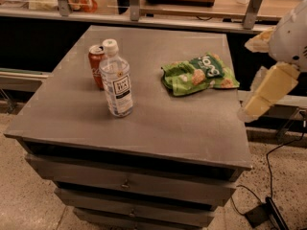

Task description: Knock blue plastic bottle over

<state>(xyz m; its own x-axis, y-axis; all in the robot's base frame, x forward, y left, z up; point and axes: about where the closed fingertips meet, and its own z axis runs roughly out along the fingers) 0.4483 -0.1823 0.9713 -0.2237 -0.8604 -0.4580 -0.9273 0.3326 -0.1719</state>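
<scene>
The blue plastic bottle (116, 80) is clear, with a white cap and a white-and-dark label. It stands upright on the left half of the grey cabinet top (158, 123). A red soda can (96, 65) stands right behind it, touching or nearly touching. My gripper (245, 80) is at the right edge of the view, beside the cabinet's right side and far from the bottle. Its cream fingers (266, 91) point down-left, stand apart and hold nothing.
A green chip bag (199, 73) lies on the right half of the top, between the gripper and the bottle. Drawers (129, 183) are below. A counter with metal posts (134, 1) runs behind. Cables (268, 210) lie on the floor at right.
</scene>
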